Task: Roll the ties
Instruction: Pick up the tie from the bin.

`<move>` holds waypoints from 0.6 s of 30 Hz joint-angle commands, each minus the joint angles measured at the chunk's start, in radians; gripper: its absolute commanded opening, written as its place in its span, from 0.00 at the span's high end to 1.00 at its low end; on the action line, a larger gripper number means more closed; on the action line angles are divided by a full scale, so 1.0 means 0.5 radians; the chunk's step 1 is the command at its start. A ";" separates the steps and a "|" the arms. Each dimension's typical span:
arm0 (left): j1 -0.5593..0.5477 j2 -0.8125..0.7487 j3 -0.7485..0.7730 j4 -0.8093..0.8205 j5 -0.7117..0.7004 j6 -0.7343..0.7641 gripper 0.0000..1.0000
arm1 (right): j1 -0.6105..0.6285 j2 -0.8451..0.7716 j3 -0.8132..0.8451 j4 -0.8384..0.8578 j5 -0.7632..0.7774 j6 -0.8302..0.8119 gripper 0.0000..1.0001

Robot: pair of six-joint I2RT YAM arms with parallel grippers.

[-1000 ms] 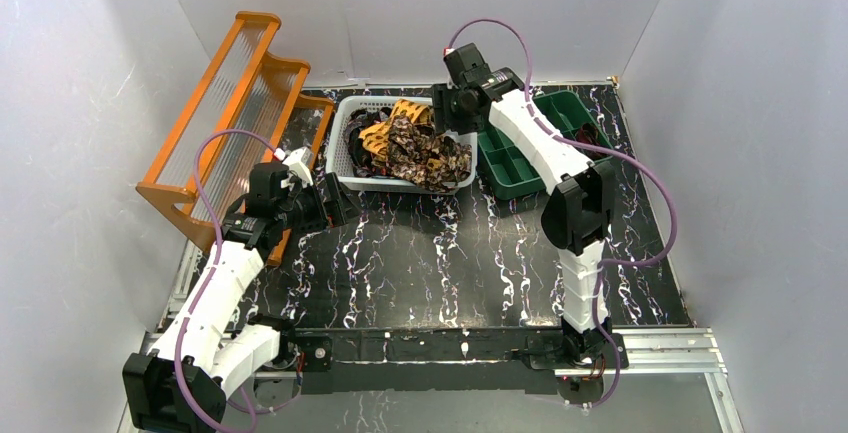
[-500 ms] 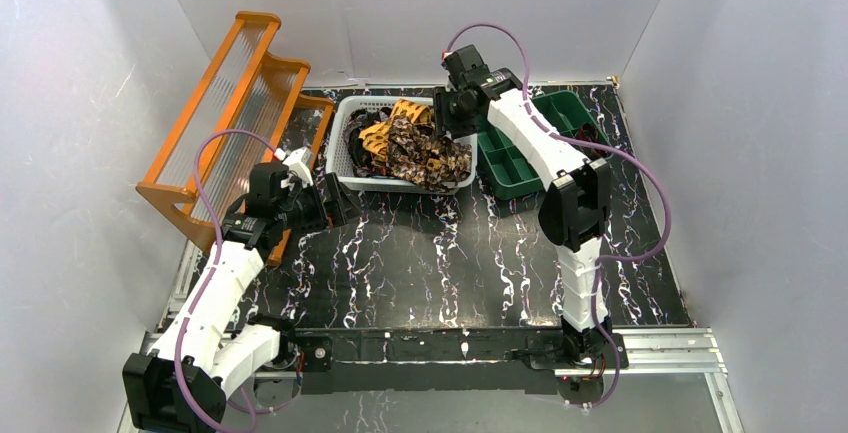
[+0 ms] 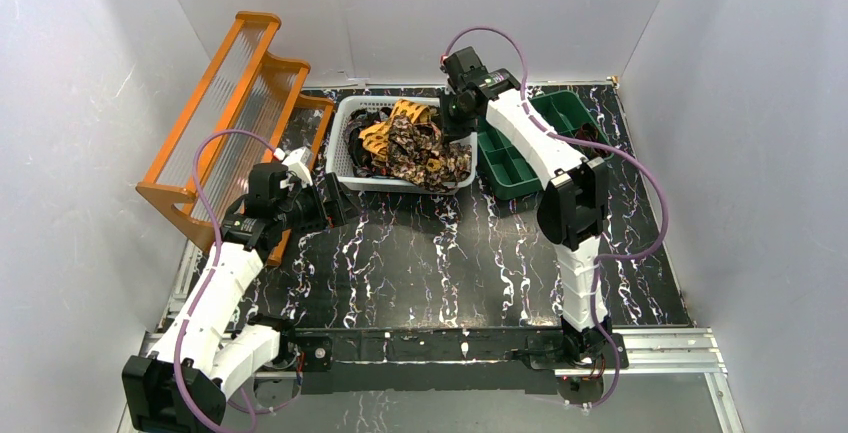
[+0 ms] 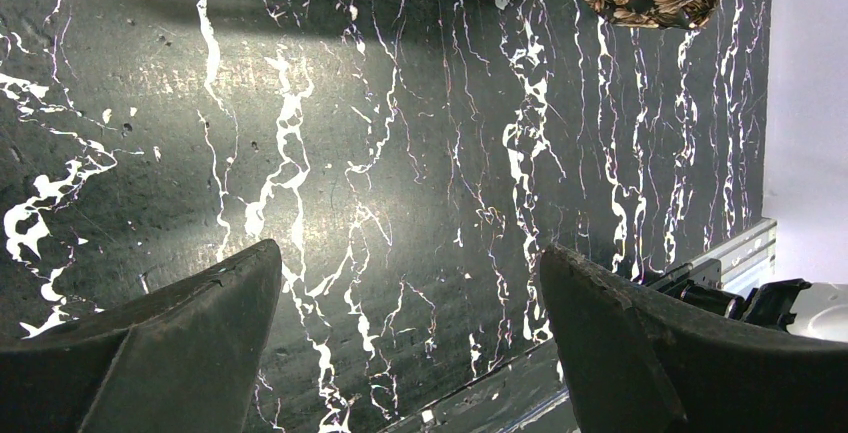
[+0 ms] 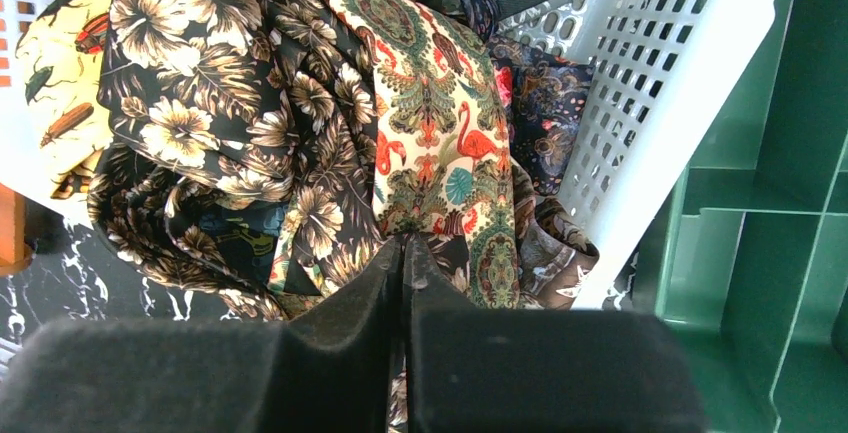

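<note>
The right gripper [image 5: 404,253] was pinched shut on the flamingo-print tie [image 5: 440,123] at its tips, atop the ties [image 3: 405,143] in the white basket [image 5: 640,103]. The tie's length ran straight ahead of it. The left gripper [image 4: 410,303], spread wide over the table [image 4: 400,103], was farther off.

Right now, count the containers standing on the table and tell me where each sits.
3: an orange rack at far left, a white basket of ties far centre, a green divided tray right of it. None appears hidden.
</note>
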 commanded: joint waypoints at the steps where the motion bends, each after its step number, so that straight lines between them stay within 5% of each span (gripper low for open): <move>1: -0.006 -0.052 -0.004 -0.039 0.032 0.026 0.02 | -0.008 -0.008 0.103 -0.048 -0.009 -0.020 0.99; 9: -0.006 -0.065 0.021 -0.044 0.026 0.020 0.02 | -0.008 -0.182 0.319 0.004 -0.027 0.004 0.99; 18: -0.006 -0.066 0.034 -0.045 0.029 0.020 0.02 | -0.004 -0.674 -0.233 0.350 -0.320 0.140 0.99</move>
